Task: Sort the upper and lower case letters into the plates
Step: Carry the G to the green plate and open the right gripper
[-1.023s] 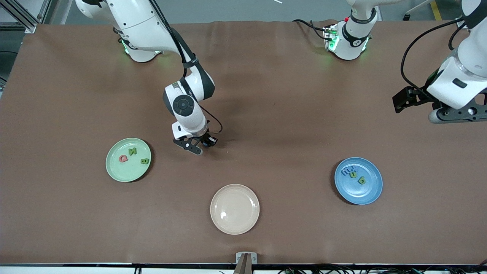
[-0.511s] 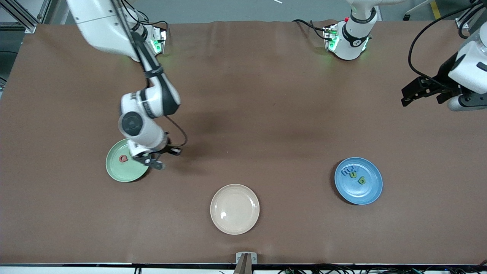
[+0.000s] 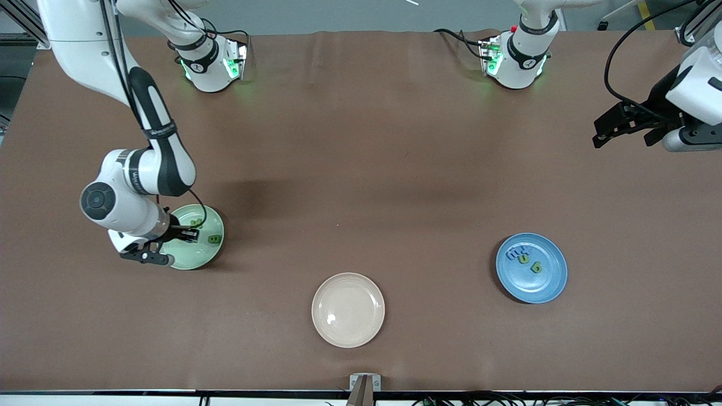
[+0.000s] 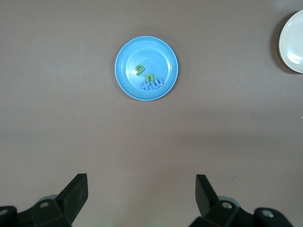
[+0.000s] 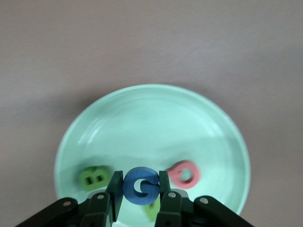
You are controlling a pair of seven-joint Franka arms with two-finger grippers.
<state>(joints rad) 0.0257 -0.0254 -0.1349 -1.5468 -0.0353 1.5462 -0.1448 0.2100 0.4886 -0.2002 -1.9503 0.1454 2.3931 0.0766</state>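
Note:
My right gripper (image 3: 188,235) hangs low over the mint green plate (image 3: 198,257), shut on a blue letter G (image 5: 137,189), as the right wrist view shows (image 5: 140,182). In that plate (image 5: 156,113) lie a green B (image 5: 94,176), a pink round letter (image 5: 184,173) and another green letter partly under the fingers. The blue plate (image 3: 542,285) holds two blue letters (image 3: 514,252) and two green letters (image 3: 524,259). My left gripper (image 3: 612,127) is open and empty, high over the table's left-arm end; it looks down on the blue plate (image 4: 142,49).
A cream-beige plate (image 3: 348,309) with nothing in it sits near the front edge, between the two other plates; its rim shows in the left wrist view (image 4: 293,42). The brown table (image 3: 395,169) stretches bare between the arms' bases and the plates.
My right arm swung from the table's middle to over the green plate, carrying the blue G. My left gripper drew back a little toward the bases' side.

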